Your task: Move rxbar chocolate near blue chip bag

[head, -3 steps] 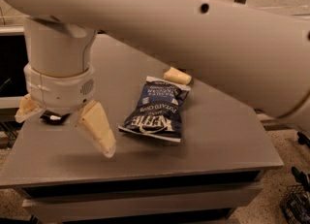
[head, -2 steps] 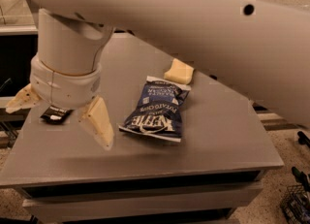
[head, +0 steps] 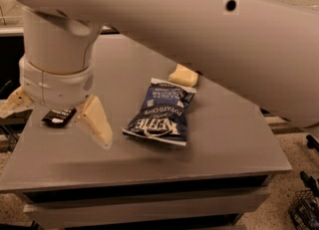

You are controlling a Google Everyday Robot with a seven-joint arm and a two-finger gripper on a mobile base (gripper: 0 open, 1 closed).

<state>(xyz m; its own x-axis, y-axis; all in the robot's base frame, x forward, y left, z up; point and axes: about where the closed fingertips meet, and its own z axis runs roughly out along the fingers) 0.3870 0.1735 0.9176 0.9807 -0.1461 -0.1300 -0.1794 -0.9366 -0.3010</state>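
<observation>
Since a second ago the arm's wrist has swung more upright, uncovering more of the rxbar chocolate (head: 59,117), which lies where it did, as do the other items. It rests flat on the table (head: 209,159) near the left edge as viewed. The tool (head: 55,127) hangs over it, released, its two fingers (head: 94,122) spread wide to either side of the bar. One finger stands between the bar and the blue chip bag (head: 162,117) at mid-table. A pale yellow sponge (head: 183,75) touches the bag's far end.

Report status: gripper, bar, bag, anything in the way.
Gripper open, straddling rxbar chocolate on table. Bar flat, apart from blue chip bag. Sponge beyond bag's far end, not in the way.
</observation>
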